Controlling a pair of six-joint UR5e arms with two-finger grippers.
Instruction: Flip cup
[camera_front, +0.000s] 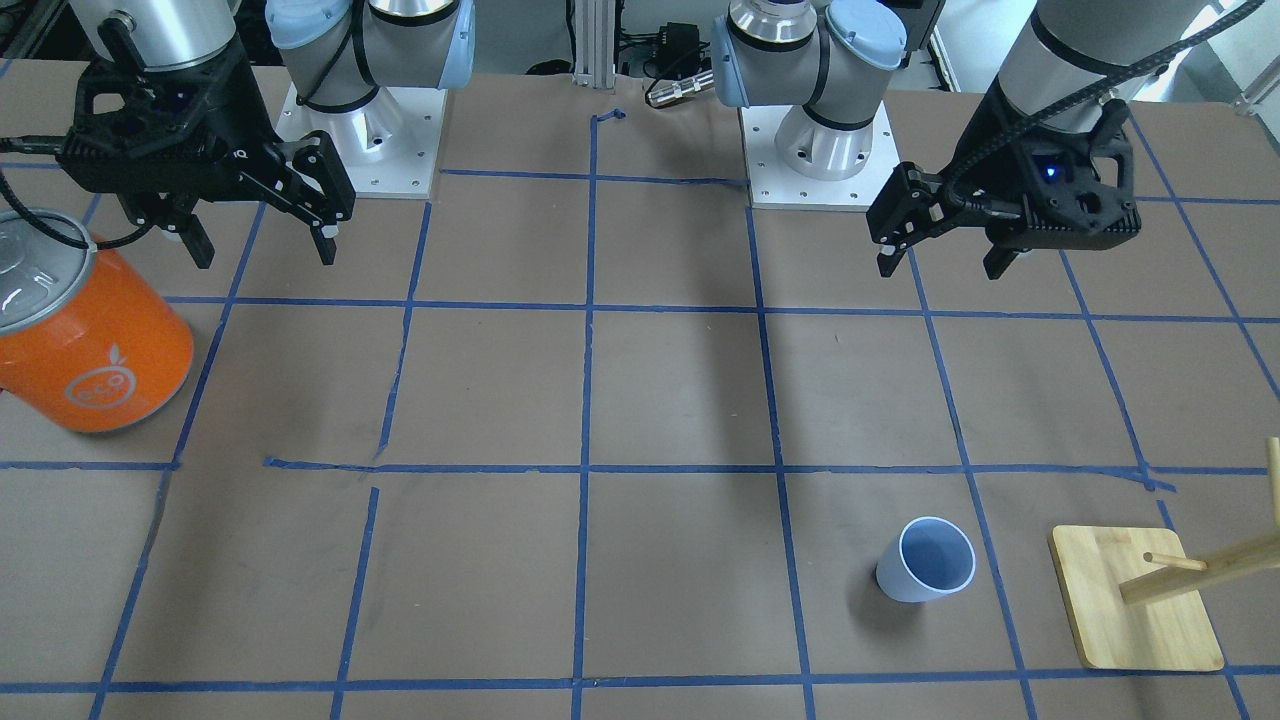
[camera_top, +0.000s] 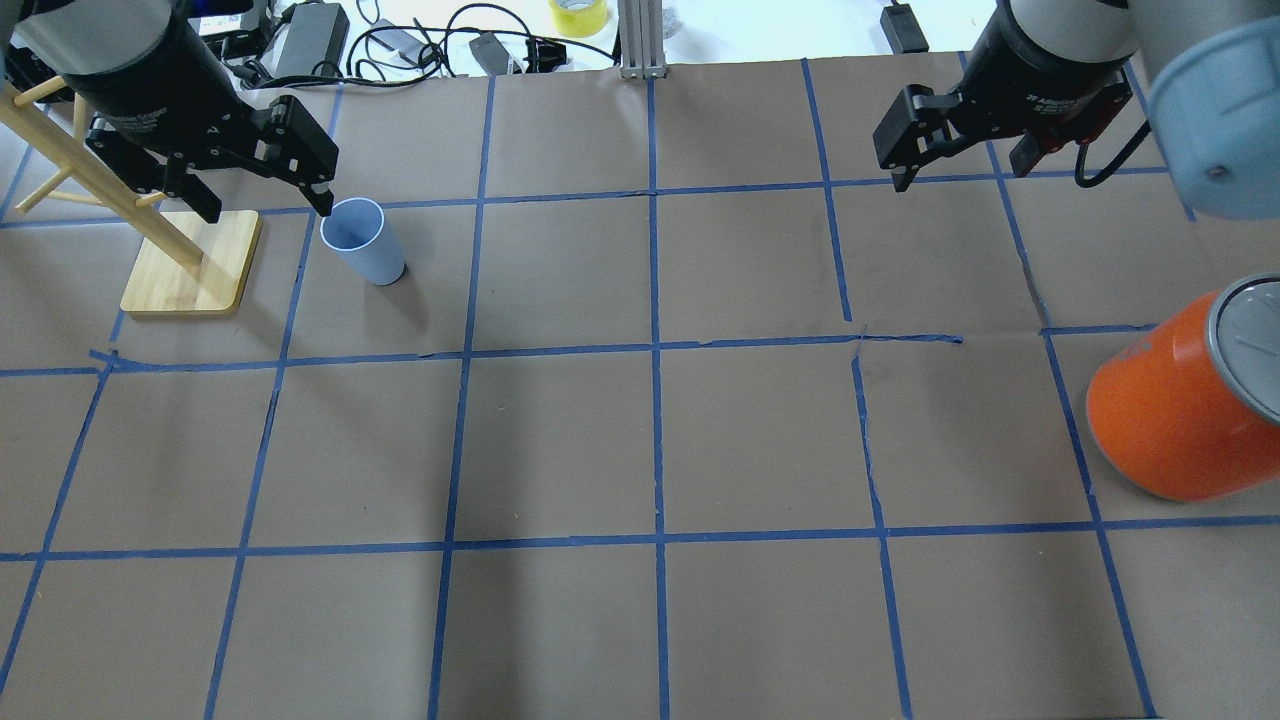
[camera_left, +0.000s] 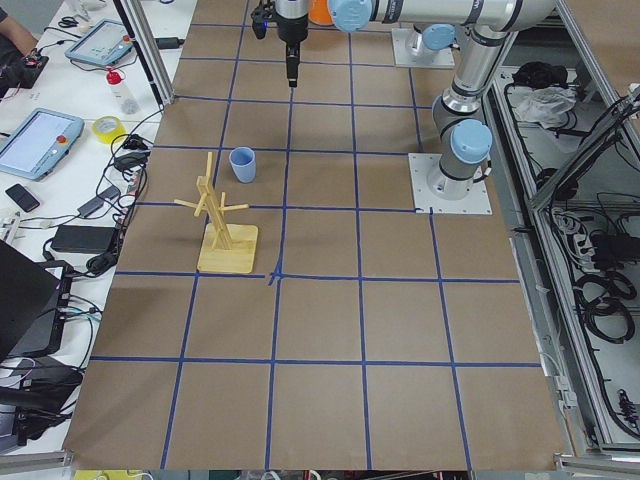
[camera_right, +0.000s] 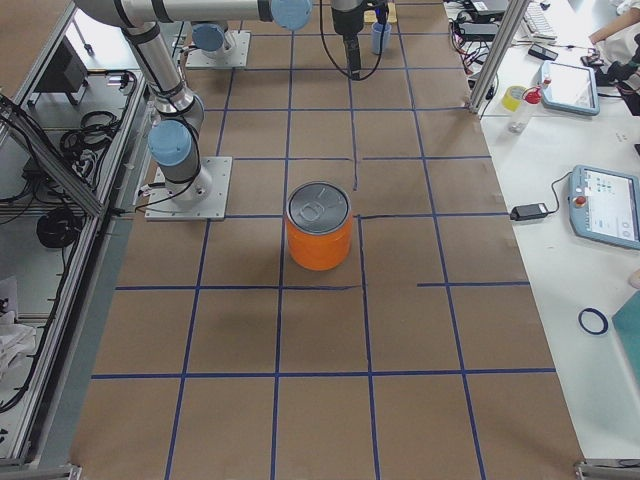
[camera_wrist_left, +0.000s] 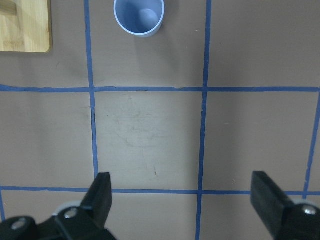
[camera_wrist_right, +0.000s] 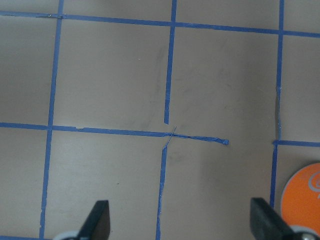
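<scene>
The pale blue cup stands on the brown table with its open mouth up. It also shows in the overhead view and at the top of the left wrist view. My left gripper is open and empty and hangs well above the table, on the robot's side of the cup; in the overhead view one fingertip lines up with the cup's rim. My right gripper is open and empty, high over the other half of the table, far from the cup.
A wooden peg rack on a square base stands beside the cup. A big orange can with a silver lid stands on my right gripper's side of the table. Blue tape lines grid the table.
</scene>
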